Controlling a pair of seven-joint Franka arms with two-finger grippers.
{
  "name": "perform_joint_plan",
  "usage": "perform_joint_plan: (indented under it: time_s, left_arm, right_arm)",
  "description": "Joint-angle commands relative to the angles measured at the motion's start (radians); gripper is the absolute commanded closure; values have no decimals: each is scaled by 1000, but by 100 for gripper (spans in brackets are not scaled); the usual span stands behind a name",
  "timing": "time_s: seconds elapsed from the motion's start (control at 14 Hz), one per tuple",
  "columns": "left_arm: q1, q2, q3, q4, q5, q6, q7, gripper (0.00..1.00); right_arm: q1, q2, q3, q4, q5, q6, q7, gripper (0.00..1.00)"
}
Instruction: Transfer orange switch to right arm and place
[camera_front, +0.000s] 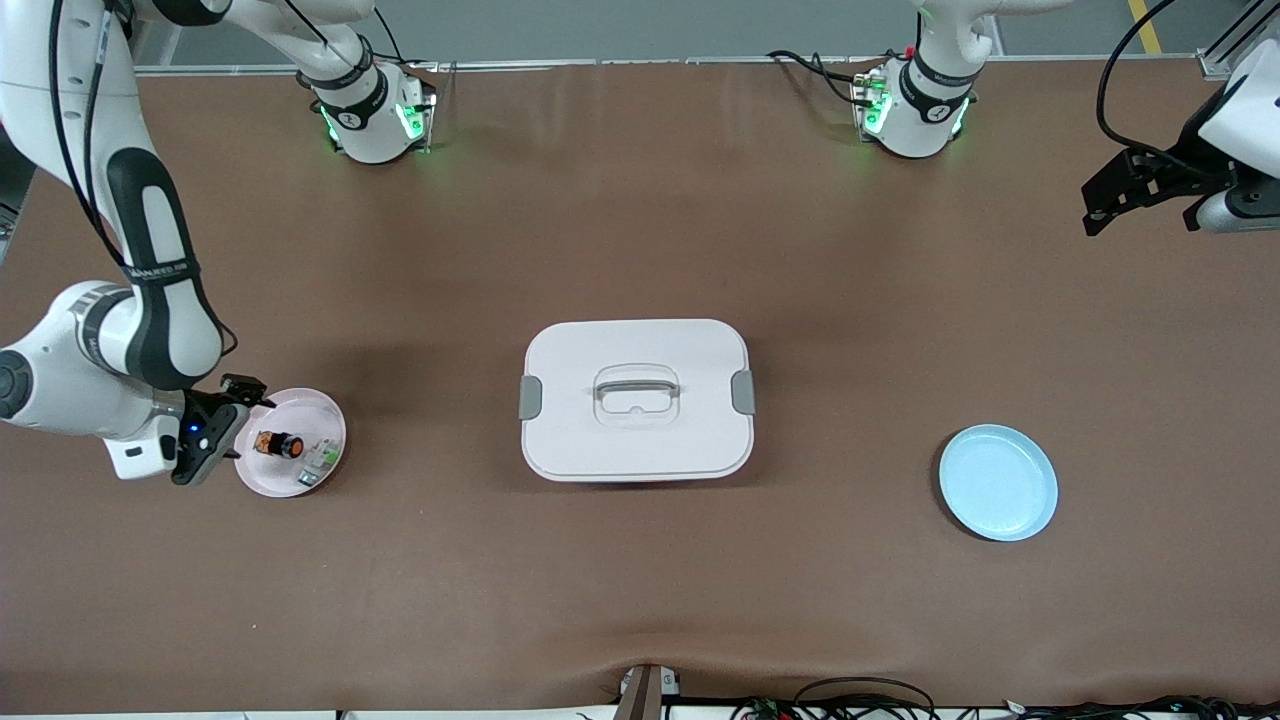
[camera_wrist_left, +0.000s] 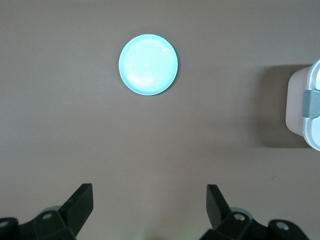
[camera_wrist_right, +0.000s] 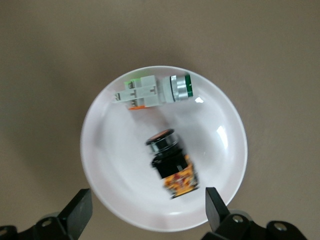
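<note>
The orange switch (camera_front: 279, 444), a stubby black part with orange bands, lies on its side on the pink plate (camera_front: 325, 415) at the right arm's end of the table. In the right wrist view the orange switch (camera_wrist_right: 170, 162) lies free on the plate (camera_wrist_right: 100, 165). My right gripper (camera_front: 228, 432) is open and empty, and hangs over the plate's outer edge; in its wrist view the right gripper (camera_wrist_right: 147, 202) has its jaws spread wide. My left gripper (camera_front: 1125, 195) waits open and empty above the table at the left arm's end; the left gripper (camera_wrist_left: 150, 200) shows nothing between its jaws.
A small green-and-white part (camera_front: 320, 462) lies on the same pink plate beside the switch, also in the right wrist view (camera_wrist_right: 155, 90). A white lidded box (camera_front: 637, 398) stands mid-table. A light blue plate (camera_front: 998, 482) lies toward the left arm's end, also in the left wrist view (camera_wrist_left: 148, 64).
</note>
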Motion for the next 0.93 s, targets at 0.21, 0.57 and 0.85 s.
perform_joint_plan:
  time_s: [0.21,0.57,0.85]
  left_arm:
    - [0,-10,10,-7,-10,2,22,0]
    - [0,-5,10,-7,-10,8,19,0]
    - [0,-5,11,-7,-10,8,22,0]
  right_arm:
    - [29,-146,13,-18,-70,-163,644,0]
    - [40,-244,16,-18,-164,-197,1011,0]
    - [57,-346,16,-32,-221,-218,1024,0]
